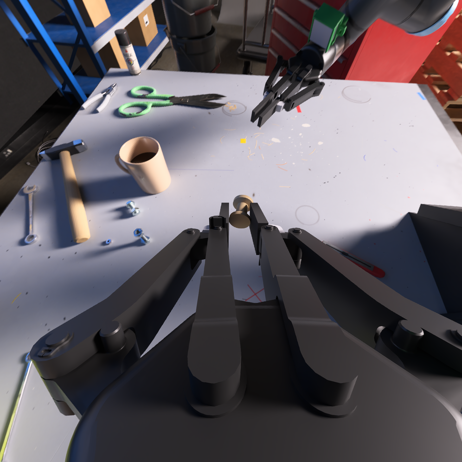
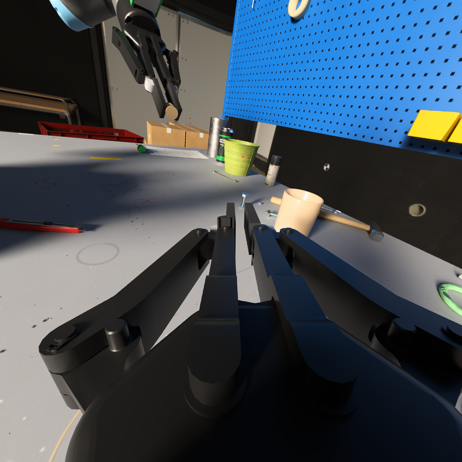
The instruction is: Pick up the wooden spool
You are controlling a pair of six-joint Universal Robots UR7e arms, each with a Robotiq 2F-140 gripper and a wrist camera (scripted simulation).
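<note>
The wooden spool (image 1: 240,219), tan with two round flanges, sits between the fingertips of my left gripper (image 1: 239,207), which is shut on its stem. In the right wrist view the left gripper (image 2: 170,110) holds the spool (image 2: 172,111) well above the grey table (image 2: 125,187). My right gripper (image 2: 239,206) is shut and empty, low over the table near the mug (image 2: 297,212). It also shows in the left wrist view (image 1: 258,120), hovering over the far middle of the table (image 1: 325,175).
A beige mug (image 1: 145,165), a hammer (image 1: 72,197), green scissors (image 1: 160,101), pliers (image 1: 102,97), a wrench (image 1: 30,215) and bolts (image 1: 132,208) lie on the left. A red utility knife (image 1: 362,265) and a dark box (image 1: 437,250) are on the right. A green bucket (image 2: 238,157) stands by the blue pegboard (image 2: 350,62).
</note>
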